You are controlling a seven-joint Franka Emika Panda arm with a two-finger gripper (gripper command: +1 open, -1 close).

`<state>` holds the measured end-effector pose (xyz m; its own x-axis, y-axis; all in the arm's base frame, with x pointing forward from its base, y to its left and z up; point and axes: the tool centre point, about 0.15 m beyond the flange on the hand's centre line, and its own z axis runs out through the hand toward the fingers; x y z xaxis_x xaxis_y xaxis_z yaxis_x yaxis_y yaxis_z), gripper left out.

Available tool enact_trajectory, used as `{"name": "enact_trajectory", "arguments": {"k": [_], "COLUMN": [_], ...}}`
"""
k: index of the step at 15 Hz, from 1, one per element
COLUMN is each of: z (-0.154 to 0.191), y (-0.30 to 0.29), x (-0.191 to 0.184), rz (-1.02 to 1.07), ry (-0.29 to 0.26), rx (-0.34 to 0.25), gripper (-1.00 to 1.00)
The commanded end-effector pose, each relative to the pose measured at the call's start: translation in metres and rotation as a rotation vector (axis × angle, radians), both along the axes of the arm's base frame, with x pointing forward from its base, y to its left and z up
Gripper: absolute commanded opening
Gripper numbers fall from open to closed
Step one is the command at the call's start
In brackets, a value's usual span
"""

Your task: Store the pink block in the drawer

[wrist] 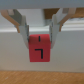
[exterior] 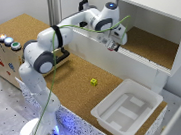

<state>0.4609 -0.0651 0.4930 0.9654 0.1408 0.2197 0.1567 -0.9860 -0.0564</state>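
In the wrist view the pink block, marked with a dark L-shaped line, hangs between my two fingers in front of a pale white panel. My gripper is shut on its upper part. From the exterior view my gripper is raised at the front ledge of the white cabinet, well above the cork table. The block is too small to make out there. Only the black bar handle of the drawer shows, beside the arm's lower link, and the drawer body is hidden behind the arm.
A small yellow cube lies on the cork table. A white plastic tray stands toward the exterior view's lower right. A wooden box with coloured buttons stands at the exterior view's left. The cabinet's open bay has a cork floor.
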Motion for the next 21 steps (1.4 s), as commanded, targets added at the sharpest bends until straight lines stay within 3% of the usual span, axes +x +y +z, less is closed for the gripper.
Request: {"name": "enact_trajectory", "arguments": {"k": [1,8,10,19,21], "z": [-0.024,-0.030,-0.038,-0.076,-0.090], "y": [0.120,0.258,0.282,0.384,0.399], "x": [-0.065,-0.140,-0.144,-0.179,-0.178], "rz": [0.179,0.586,0.640,1.002,1.041], "ry": [-0.108,-0.125,-0.099,-0.144,-0.126], "rx": [-0.060,-0.020,-0.007,0.031,0.035], "gripper": [-1.00,-1.00,-1.00,-1.00,-1.00]}}
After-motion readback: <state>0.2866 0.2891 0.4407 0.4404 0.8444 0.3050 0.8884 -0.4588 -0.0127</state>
